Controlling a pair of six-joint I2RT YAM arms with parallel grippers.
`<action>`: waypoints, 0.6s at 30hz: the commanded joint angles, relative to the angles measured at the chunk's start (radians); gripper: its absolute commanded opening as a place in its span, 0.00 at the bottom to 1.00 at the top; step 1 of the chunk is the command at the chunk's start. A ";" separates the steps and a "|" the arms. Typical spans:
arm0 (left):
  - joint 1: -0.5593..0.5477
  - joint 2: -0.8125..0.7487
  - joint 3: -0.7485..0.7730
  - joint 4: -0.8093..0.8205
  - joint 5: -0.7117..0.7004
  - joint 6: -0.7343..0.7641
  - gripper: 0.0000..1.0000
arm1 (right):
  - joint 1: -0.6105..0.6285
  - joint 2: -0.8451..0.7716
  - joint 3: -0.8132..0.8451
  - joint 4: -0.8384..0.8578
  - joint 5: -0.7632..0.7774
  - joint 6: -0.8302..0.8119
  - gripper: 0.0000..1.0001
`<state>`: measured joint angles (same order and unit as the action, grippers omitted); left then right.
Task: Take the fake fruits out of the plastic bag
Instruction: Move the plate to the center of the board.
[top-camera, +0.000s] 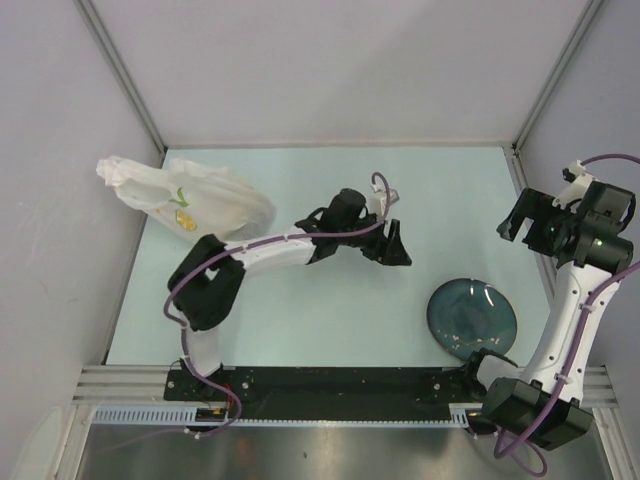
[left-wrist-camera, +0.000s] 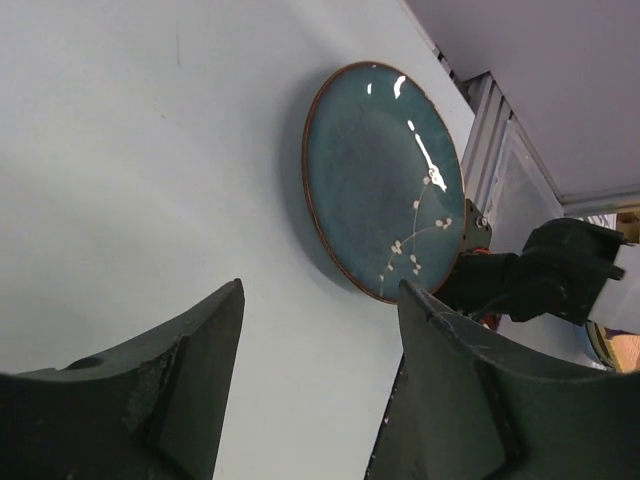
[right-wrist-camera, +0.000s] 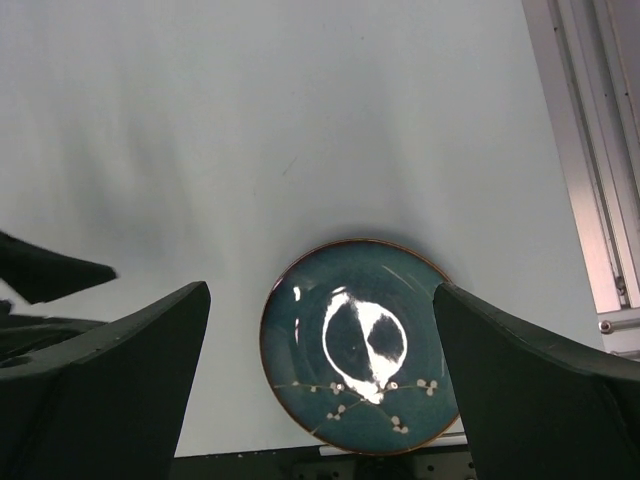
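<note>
Top external view: plastic bag (top-camera: 190, 200) lies crumpled at the far left corner of the pale table (top-camera: 330, 180). Bag is translucent white with a small green and yellow mark on its upper face. Its contents cannot be made out through the plastic.

Left arm reaches from its base out over the middle of the table. Left gripper (top-camera: 388, 248) sits well apart from the bag, to the bag's right. Nothing touches the bag.

Left wrist view: left gripper (left-wrist-camera: 320, 290) has its 2 dark fingers (left-wrist-camera: 190, 370) parted at a moderate width. Only bare table shows between them and nothing is held. Beyond the fingers lies the round dark blue-green plate (left-wrist-camera: 370, 160), with white blossom sprigs painted near its rim. Base of the right arm (left-wrist-camera: 550, 270) shows just past the plate.

Right arm is raised at the right edge of the table. Right gripper (top-camera: 518, 228) is up near the right wall, well apart from the bag.

Right wrist view: right gripper (right-wrist-camera: 320, 292) is spread wide and empty, looking down on the plate (right-wrist-camera: 300, 340). A bright light reflection sits on the plate's glaze.

Top external view: plate (top-camera: 472, 318) rests flat near the front right of the table, close to the right arm's base.
</note>
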<state>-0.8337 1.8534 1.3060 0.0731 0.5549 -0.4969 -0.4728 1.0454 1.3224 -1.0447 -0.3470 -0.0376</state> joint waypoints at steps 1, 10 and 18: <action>-0.059 0.118 0.114 0.135 0.043 -0.075 0.66 | -0.035 -0.024 0.040 -0.026 -0.049 -0.002 1.00; -0.154 0.305 0.220 0.117 0.064 -0.043 0.69 | -0.058 0.018 0.028 -0.023 -0.116 -0.005 1.00; -0.203 0.381 0.271 0.114 0.056 -0.028 0.72 | -0.058 0.059 0.026 -0.006 -0.161 0.016 1.00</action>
<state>-1.0164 2.1952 1.4918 0.1555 0.6128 -0.5411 -0.5262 1.0935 1.3228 -1.0641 -0.4614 -0.0338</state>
